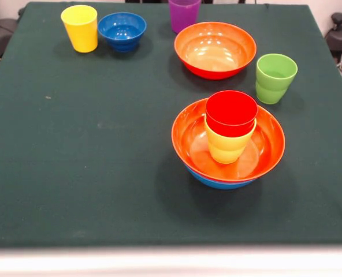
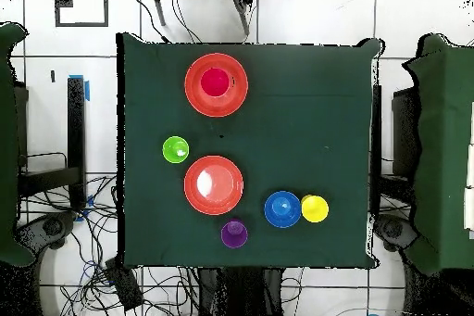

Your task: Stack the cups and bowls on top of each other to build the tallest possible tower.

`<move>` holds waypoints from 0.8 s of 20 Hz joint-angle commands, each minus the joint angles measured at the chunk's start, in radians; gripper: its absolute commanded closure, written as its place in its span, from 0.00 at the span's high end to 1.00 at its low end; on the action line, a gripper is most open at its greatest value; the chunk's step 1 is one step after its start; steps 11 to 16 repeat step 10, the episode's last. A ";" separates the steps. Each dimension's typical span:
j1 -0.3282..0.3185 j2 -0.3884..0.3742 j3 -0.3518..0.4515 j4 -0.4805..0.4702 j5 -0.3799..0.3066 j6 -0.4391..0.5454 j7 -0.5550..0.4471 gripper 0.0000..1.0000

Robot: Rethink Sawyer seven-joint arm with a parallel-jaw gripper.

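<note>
The tower stands near the table's front in the front view: a red cup (image 1: 231, 112) sits in a yellow-orange cup (image 1: 227, 146), inside an orange-red bowl (image 1: 269, 151), which rests on the light blue bowl (image 1: 217, 181). In the overhead view the tower (image 2: 216, 83) is at the top. Loose on the cloth are a second orange-red bowl (image 1: 215, 49) (image 2: 213, 184), a lime green cup (image 1: 274, 78) (image 2: 175, 149), a purple cup (image 1: 184, 14) (image 2: 233, 233), a small dark blue bowl (image 1: 122, 30) (image 2: 282, 208) and a yellow cup (image 1: 80, 27) (image 2: 315, 208). The small lime green bowl and the gripper are out of view.
The dark green tablecloth (image 1: 73, 150) covers the whole table. Cables (image 2: 148, 284) lie on the floor by the robot's side. Dark chairs or stands (image 2: 444, 145) flank the table.
</note>
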State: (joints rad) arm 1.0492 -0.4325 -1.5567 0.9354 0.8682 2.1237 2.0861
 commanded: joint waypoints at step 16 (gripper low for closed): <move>0.583 -0.189 -0.072 0.138 -0.066 -0.187 0.387 0.00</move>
